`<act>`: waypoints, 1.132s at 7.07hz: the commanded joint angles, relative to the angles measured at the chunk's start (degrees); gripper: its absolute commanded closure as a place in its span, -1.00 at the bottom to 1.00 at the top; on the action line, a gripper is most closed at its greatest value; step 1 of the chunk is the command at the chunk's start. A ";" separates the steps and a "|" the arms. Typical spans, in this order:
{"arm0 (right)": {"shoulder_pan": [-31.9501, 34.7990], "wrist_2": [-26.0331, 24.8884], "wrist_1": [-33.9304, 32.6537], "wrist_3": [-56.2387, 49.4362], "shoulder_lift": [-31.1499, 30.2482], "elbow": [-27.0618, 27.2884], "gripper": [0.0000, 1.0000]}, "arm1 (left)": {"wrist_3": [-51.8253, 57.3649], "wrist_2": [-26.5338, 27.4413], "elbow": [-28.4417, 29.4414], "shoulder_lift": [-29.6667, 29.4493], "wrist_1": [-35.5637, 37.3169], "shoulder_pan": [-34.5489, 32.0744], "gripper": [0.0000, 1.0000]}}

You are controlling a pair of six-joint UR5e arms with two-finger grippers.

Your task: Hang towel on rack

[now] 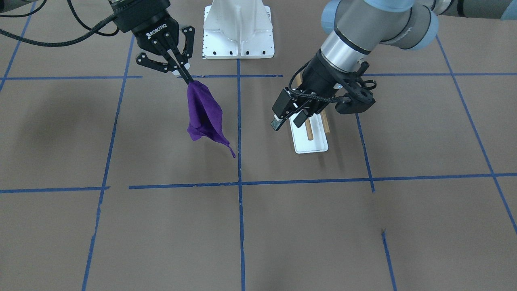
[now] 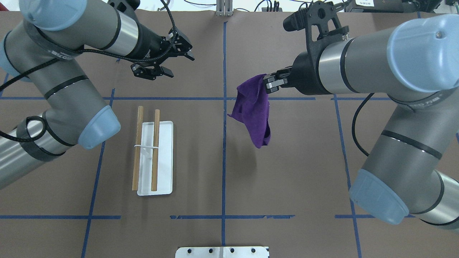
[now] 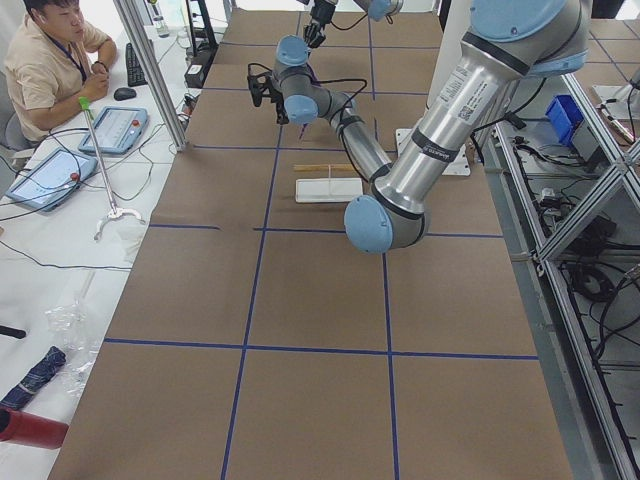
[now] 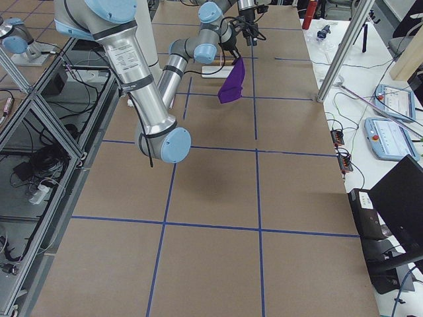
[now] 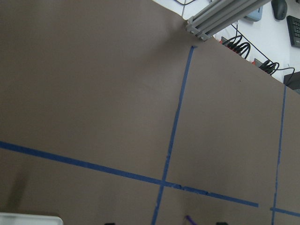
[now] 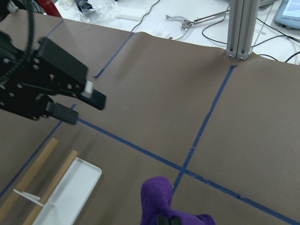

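Above the worktop [image 2: 287,179], the right hand [image 2: 267,81] pinches the purple towel [image 2: 254,107] by a corner so it hangs free for draping, well apart from the rack [image 2: 165,157]; the left hand [image 2: 181,66] gapes empty.

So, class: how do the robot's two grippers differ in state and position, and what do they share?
The right gripper is shut on the hanging purple towel; the left gripper is open and empty. The left gripper hovers on the same side of the centre tape line as the rack; the right gripper is across it. Both are off the table.
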 commanded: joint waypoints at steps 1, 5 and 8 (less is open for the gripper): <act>-3.45 -4.92 3.76 1.23 0.35 0.34 1.00 | -6.57 3.18 0.36 -2.39 0.26 5.52 -0.52; -3.99 -5.21 3.85 1.32 0.44 0.69 1.00 | -8.43 3.37 0.27 -4.85 -0.09 7.30 -0.47; -4.17 -5.12 4.90 1.23 0.35 0.60 1.00 | -7.47 3.37 -0.33 -4.77 -0.44 7.30 1.00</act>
